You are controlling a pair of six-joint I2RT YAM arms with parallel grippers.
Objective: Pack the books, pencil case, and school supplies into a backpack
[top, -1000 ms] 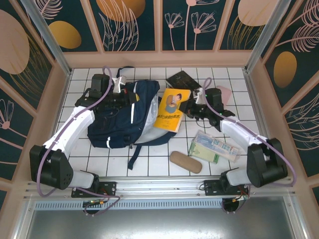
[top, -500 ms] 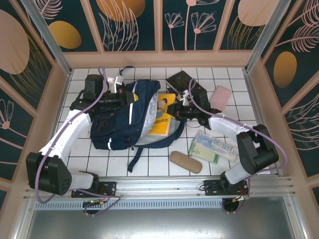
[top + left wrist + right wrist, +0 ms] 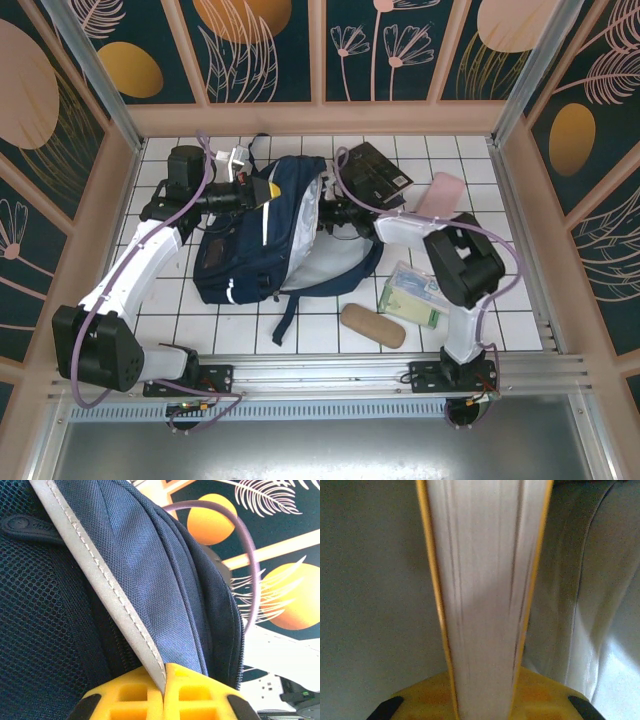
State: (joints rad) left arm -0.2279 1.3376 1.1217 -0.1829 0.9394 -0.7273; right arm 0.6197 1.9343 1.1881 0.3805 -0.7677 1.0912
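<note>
One yellow book [image 3: 482, 595] runs lengthwise away from right tool [image 3: 483, 698], into backpack [image 3: 250, 240].

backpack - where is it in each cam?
Top external: backpack centre-left of frame.
Left wrist: its navy fabric, white stripe pinched in the left gripper.
Right wrist: its pale grey lining around the yellow book held by the right gripper.
Shared landmark: the white stripe, top external and left wrist.

Backpack [image 3: 150, 580] woven matt cloth; book [image 3: 480, 605] paper pages.
</note>
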